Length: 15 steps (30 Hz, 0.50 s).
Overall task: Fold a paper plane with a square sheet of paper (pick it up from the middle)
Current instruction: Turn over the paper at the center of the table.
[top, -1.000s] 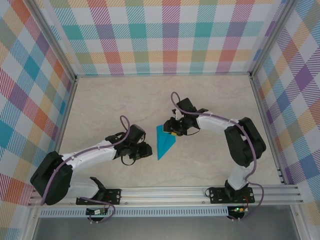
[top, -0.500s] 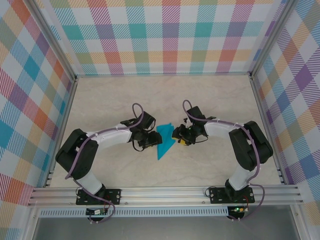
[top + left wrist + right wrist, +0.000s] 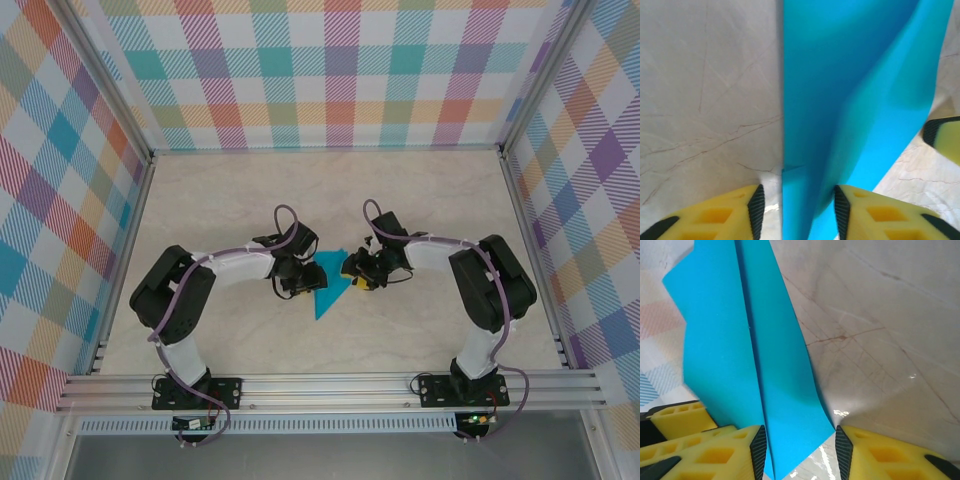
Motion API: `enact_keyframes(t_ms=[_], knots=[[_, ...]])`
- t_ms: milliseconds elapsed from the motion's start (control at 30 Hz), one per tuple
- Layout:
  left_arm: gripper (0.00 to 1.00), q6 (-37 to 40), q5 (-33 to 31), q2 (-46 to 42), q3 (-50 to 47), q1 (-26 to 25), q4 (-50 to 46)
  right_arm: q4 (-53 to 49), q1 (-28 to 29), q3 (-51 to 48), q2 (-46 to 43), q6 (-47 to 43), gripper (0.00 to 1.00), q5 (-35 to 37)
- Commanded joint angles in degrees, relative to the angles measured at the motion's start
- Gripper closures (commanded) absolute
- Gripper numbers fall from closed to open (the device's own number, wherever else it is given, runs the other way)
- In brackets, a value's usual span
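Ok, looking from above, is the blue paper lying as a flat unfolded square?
No, the paper is folded into a narrow triangle that tapers to a sharp point.

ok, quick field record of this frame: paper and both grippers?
paper plane: teal, pointed, centre crease, on the table between the arms
left gripper: open, fingers either side of the plane's left part
right gripper: open, fingers either side of the plane's right part
fold state: dart shape, not lifted
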Motion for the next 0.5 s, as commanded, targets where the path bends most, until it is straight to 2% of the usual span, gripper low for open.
enact_keyframes(t_ms=[0, 467], knots=[[0.62, 1.41, -1.46, 2.16, 1.79, 0.36, -3.25, 1.38, 0.54, 1.59, 1.82, 0.52, 0.57, -1.13], [0.76, 1.91, 0.04, 3.95, 0.8, 0.35, -2.37, 3.48, 2.03, 5.23, 3.72, 0.86, 0.55, -4.24]])
